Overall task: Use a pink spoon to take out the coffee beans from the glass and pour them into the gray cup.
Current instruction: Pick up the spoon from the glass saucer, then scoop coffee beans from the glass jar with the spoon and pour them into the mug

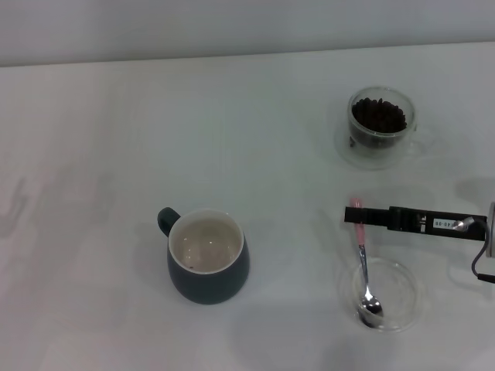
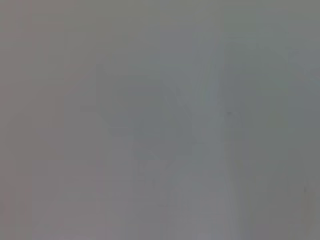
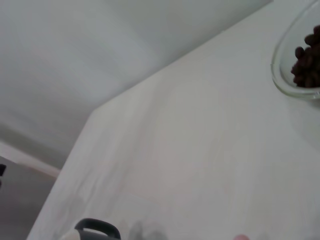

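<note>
Beside the glass dish (image 1: 404, 297), the right gripper (image 1: 349, 214) reaches the light, stiff, slippery pink spoon (image 1: 363, 261) by its handle; I cannot tell its grip.

On the counter (image 1: 116, 124), the gray cup (image 1: 207, 256) stood near the front. Right of it, the pink spoon (image 1: 363, 263) rested its bowl in a dish (image 1: 383, 294). Behind them, the glass (image 1: 380, 124) held the coffee beans (image 1: 379, 116).
</note>
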Robot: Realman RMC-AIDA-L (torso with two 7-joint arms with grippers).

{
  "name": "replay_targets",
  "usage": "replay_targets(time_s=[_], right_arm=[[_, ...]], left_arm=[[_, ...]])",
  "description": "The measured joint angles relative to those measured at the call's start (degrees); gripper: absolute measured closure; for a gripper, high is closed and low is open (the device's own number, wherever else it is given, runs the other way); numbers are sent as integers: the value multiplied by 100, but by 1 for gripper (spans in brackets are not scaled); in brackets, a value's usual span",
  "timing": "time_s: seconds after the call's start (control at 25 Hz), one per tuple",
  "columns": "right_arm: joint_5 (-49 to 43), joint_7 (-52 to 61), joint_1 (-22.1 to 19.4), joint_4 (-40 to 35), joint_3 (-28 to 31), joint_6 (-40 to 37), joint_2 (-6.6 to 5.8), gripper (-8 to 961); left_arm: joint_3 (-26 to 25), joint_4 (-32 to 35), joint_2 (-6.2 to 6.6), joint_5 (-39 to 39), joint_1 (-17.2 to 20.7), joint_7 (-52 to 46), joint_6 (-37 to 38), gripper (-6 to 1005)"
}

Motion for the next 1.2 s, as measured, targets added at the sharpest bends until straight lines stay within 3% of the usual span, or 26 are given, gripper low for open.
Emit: replay_targets(time_s=[0.56, 1.2], right_arm=[[585, -27, -87, -84, 33, 348, -51, 804], [1508, -93, -24, -838, 95, 556, -61, 807]], left_arm=[[3, -14, 1, 0, -31, 8, -80, 245], [-117, 7, -9, 1, -42, 145, -88, 244]])
